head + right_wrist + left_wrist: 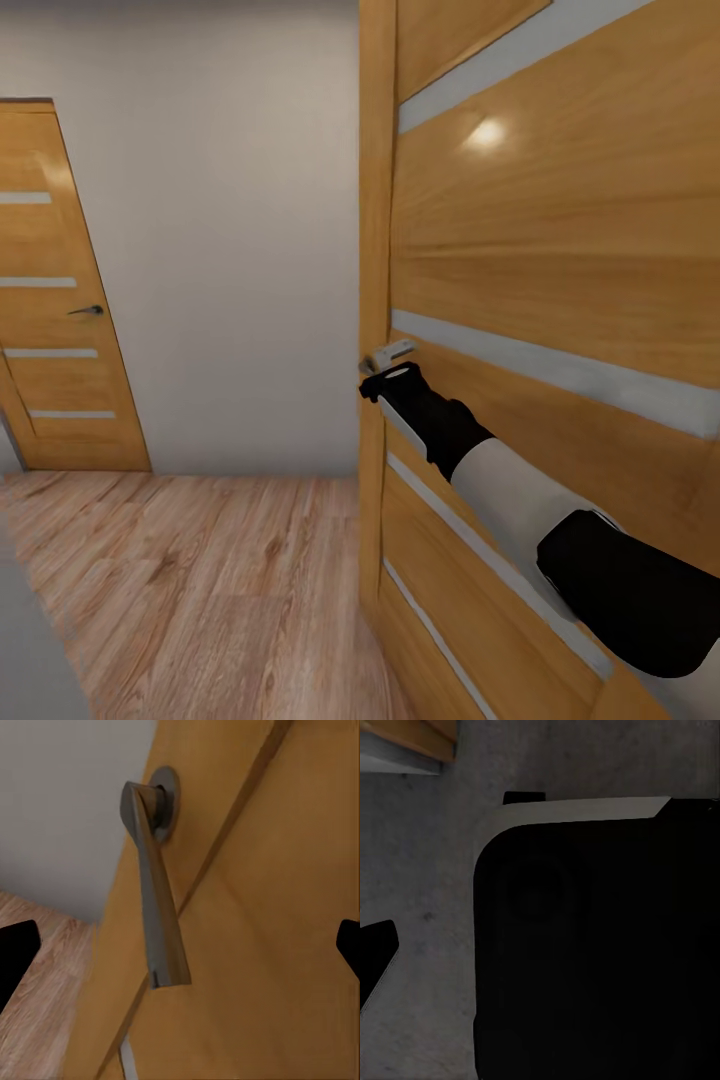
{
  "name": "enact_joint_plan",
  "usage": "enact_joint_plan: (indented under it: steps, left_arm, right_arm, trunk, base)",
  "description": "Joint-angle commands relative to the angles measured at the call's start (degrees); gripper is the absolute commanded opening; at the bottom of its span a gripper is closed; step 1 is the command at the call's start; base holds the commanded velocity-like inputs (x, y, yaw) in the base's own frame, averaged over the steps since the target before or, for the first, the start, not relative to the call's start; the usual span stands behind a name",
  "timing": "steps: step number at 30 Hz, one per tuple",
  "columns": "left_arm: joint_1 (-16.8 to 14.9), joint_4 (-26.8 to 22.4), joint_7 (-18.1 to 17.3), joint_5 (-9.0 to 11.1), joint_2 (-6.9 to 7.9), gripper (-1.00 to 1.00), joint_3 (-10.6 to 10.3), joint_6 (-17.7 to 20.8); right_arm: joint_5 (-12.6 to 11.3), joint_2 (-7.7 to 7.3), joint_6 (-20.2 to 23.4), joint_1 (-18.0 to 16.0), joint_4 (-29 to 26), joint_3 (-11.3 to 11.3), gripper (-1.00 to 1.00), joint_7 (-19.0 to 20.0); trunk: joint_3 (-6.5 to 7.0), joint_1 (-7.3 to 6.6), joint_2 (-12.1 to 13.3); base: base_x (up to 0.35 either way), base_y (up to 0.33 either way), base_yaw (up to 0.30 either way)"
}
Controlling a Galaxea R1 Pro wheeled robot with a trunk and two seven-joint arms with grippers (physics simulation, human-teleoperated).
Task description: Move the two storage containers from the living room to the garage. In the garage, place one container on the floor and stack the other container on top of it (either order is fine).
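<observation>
Right gripper (385, 378), at the end of the black-and-white right arm (520, 500), reaches toward the lever handle (388, 354) of a near wooden door (560, 250) and sits just beside that handle in the head view. In the right wrist view the gripper's two dark fingertips (16, 952) lie at opposite margins, set wide apart, with nothing between them; the grey lever handle (156, 907) and its round rosette (166, 795) lie ahead of the gripper, mounted on the honey-coloured door panel (262, 945). The fingertips do not touch the handle. The near door carries pale horizontal inlay strips (560, 365) and a bright reflected light spot (487, 133). Beyond its edge stand a plain white wall (230, 250) and a second, matching wooden door (55, 300) with its own dark handle (88, 311). Light wood plank flooring (200, 590) runs below both.

Left wrist view: one dark fingertip (376, 952) of the left gripper at the frame margin; its opening cannot be told. A large black rounded body with a pale upper edge (585, 945) lies over a grey mottled ground (427, 870), with a strip of wood (424, 739) in one corner.
</observation>
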Motion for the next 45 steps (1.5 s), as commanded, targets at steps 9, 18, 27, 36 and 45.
enact_joint_plan:
  steps: [9, 18, 27, 36, 45]
  left_arm:
    - [0.0, 0.0, 0.0, 0.1, -0.05, 1.00, 0.0, -0.1]
    - [0.0, 0.0, 0.0, 0.1, -0.05, 1.00, 0.0, -0.1]
    - [0.0, 0.0, 0.0, 0.1, -0.05, 1.00, 0.0, -0.1]
    - [0.0, 0.0, 0.0, 0.1, -0.05, 1.00, 0.0, -0.1]
    - [0.0, 0.0, 0.0, 0.1, -0.05, 1.00, 0.0, -0.1]
  right_arm:
    - [0.5, 0.00, 0.5, -0.1, 0.1, 0.3, 1.00, -0.9]
    - [0.4, 0.00, 0.2, -0.1, 7.9, 0.5, 1.00, -7.6]
    - [0.4, 0.00, -0.4, -0.4, 11.1, -0.1, 1.00, -8.5]
    - [0.1, 0.00, -4.7, -4.6, 19.8, -0.3, 1.00, -8.4]
    - [0.3, 0.00, -5.1, -4.8, 19.8, -0.3, 1.00, -8.4]
  trunk:
    - [-0.07, 0.03, 0.0]
    - [-0.07, 0.03, 0.0]
    - [-0.07, 0.03, 0.0]
    - [-0.07, 0.03, 0.0]
    - [-0.07, 0.03, 0.0]
  base:
    - [0.194, 0.000, 0.000]
    - [0.006, 0.000, 0.000]
    - [0.000, 0.000, 0.000]
    - [0.000, 0.000, 0.000]
    - [0.000, 0.000, 0.000]
